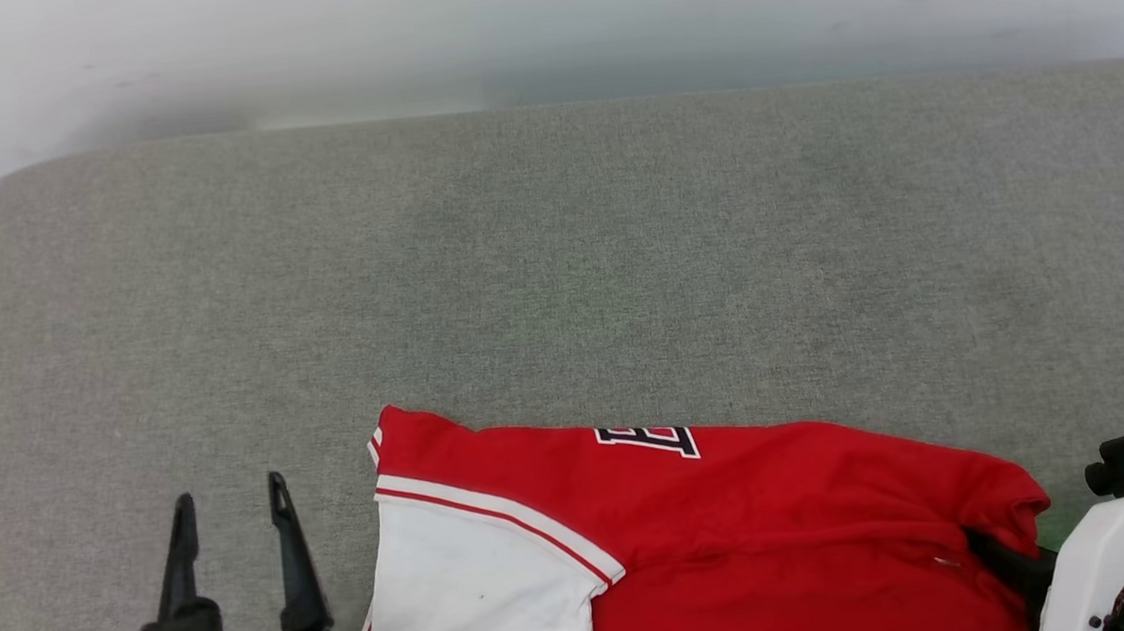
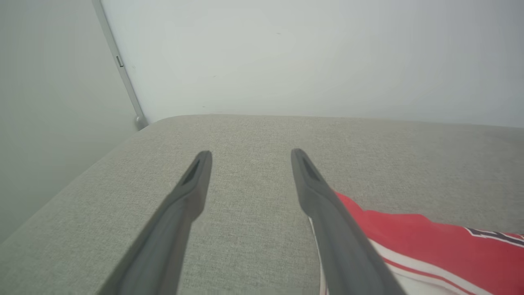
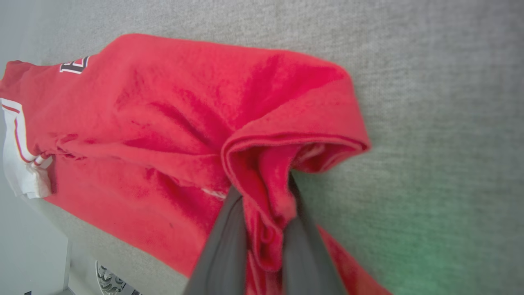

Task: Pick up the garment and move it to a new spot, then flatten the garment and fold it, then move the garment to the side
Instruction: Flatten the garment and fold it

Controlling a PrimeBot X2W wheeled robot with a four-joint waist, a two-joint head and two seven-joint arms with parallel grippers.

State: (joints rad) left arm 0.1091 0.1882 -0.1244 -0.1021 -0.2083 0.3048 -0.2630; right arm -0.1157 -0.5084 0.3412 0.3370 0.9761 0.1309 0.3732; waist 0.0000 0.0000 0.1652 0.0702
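Grey padded surface [image 1: 557, 256] is spreading beyond both pairs of fingers; left gripper [image 1: 230, 490] is hovering with fingers wide apart, the garment [image 1: 739, 522] lying just right of them; right gripper [image 3: 264, 205] is clamping a bunched red fold, likely for lifting, its fingertips buried in cloth, lettering [image 1: 648, 440] cut off.

Garment [image 1: 758, 511]: red; white sleeve [image 1: 464, 594], red-and-white striped trim [image 1: 498, 517], black white-outlined lettering [image 1: 648, 440]. Tabletop [image 1: 557, 256]: grey, fine woven texture, green tint at near right. Left end effector [image 1: 230, 490]: black fingers. Wall [image 1: 538, 16]: white.
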